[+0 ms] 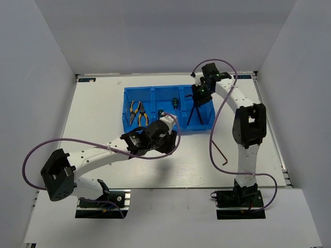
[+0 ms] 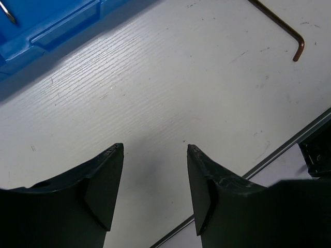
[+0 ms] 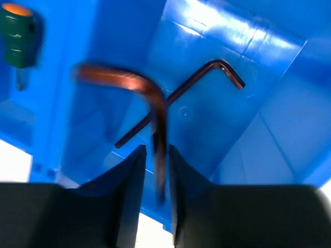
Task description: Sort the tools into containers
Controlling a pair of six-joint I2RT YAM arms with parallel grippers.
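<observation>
The blue bin [image 1: 128, 106] has three compartments. Two yellow pliers [image 1: 137, 112] lie in the left one and two green screwdrivers [image 1: 176, 102] in the middle one. My right gripper [image 1: 198, 96] hangs over the right compartment. In the right wrist view its jaws [image 3: 156, 147] stand narrowly apart around a blurred copper-brown hex key [image 3: 155, 103], with a gap on each side. A dark hex key [image 3: 178, 95] lies on the floor below. Another hex key [image 1: 221, 155] lies on the table. My left gripper [image 1: 166, 137] is open and empty just in front of the bin.
The left wrist view shows my open left gripper [image 2: 155, 147] over bare white table, the loose hex key [image 2: 276, 23] at top right, the bin's wall [image 2: 51, 26] at top left. Purple cables [image 1: 217, 119] loop along both arms. White walls enclose the table.
</observation>
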